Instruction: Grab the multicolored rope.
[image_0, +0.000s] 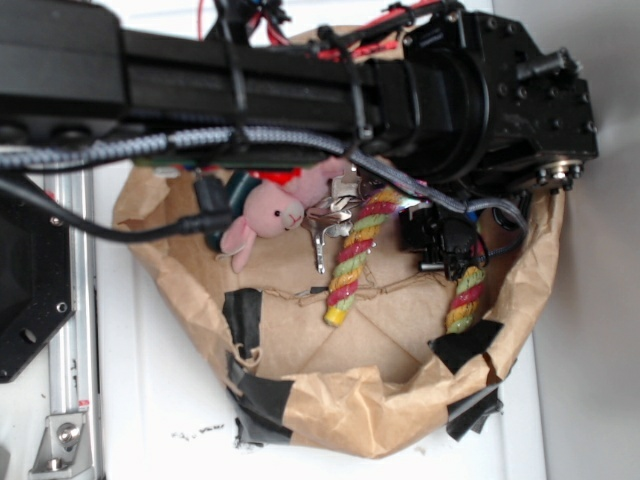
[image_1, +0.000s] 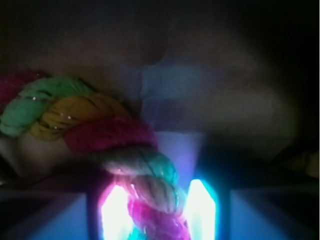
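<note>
The multicolored rope (image_0: 355, 255), a thick twisted cord of red, yellow and light-green strands, arches inside a brown paper container (image_0: 340, 400). One end points toward the front, and the other leg (image_0: 467, 297) comes down at the right. My black gripper (image_0: 448, 252) sits on that right leg, under the arm. In the wrist view the rope (image_1: 100, 130) runs from the left down between my two glowing fingers (image_1: 116, 212), filling the gap. The gripper (image_1: 160, 210) is shut on it.
A pink plush bunny (image_0: 265, 215) lies left of the rope, with a shiny metal piece (image_0: 325, 228) between them. The paper wall is patched with black tape (image_0: 262, 405). The arm and its cables hide the back of the container. A metal rail (image_0: 75, 330) runs along the left.
</note>
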